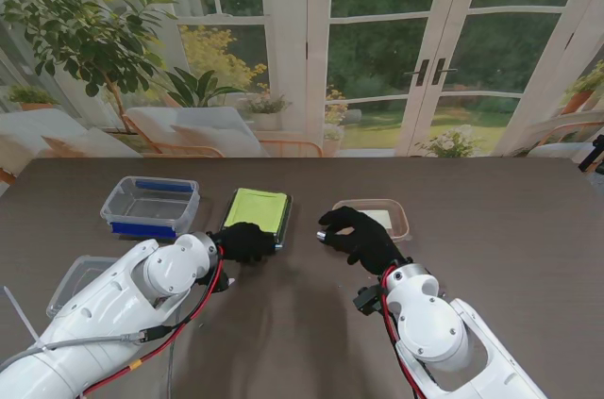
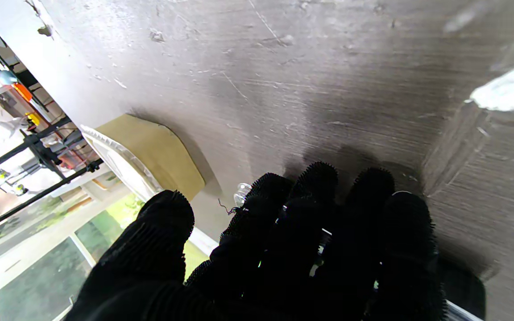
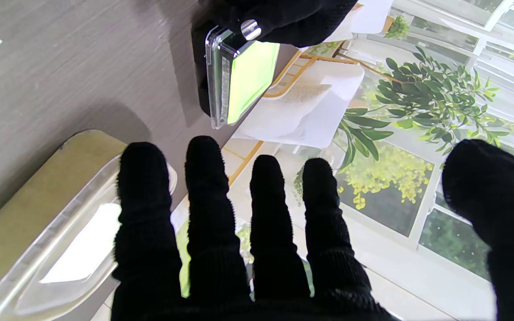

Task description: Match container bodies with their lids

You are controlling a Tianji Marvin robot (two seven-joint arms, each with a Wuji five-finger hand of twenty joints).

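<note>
A clear container with a lime-green lid (image 1: 257,209) lies at the table's middle. My left hand (image 1: 245,241) is part open at its near edge; the right wrist view shows the same container (image 3: 241,76) with that hand (image 3: 283,18) at its end. To its right sits a shallow clear container with a beige bottom (image 1: 387,219), also seen in the wrist views (image 3: 25,214) (image 2: 150,156). My right hand (image 1: 357,234) hovers over its near left corner, fingers (image 3: 203,209) spread and holding nothing. The left wrist view is mostly my own fingers (image 2: 319,240).
A clear box with blue side clips stands at the far left. A clear lid or tray (image 1: 80,281) lies near the left front, partly behind my left arm. Dark wood table (image 1: 510,229) stretches to the right.
</note>
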